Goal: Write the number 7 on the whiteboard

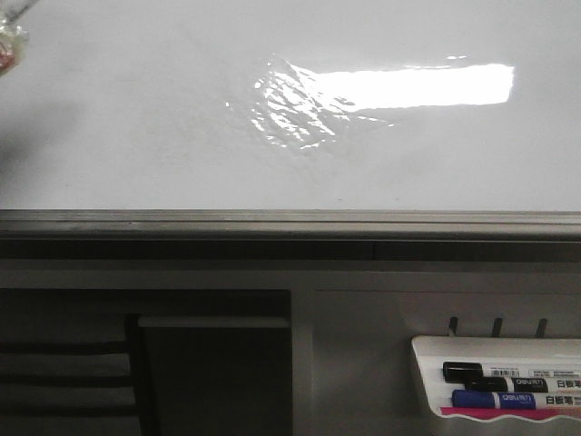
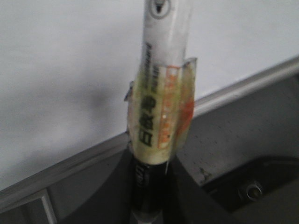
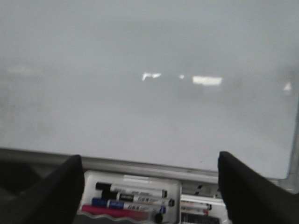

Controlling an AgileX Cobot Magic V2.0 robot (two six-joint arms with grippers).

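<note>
The whiteboard (image 1: 136, 118) fills the upper front view, glossy white, with a bright rectangular glare and a grey edge rail (image 1: 290, 222). No number 7 or other black mark shows on it. My left gripper (image 2: 149, 191) is shut on a marker (image 2: 161, 70) with a white barrel, yellowish tape with orange print, and a black lower part. The marker points at the board (image 2: 56, 70) just above the rail. Its taped part peeks into the front view's top left corner (image 1: 9, 38). My right gripper (image 3: 149, 161) is open and empty, facing the board (image 3: 140, 107) above the marker tray.
A small white marker tray (image 1: 427, 350) hangs below the rail at the right and holds black, blue and red markers (image 1: 508, 386). It also shows in the right wrist view (image 3: 174, 186). Dark shelving (image 1: 73, 363) sits under the rail at the left.
</note>
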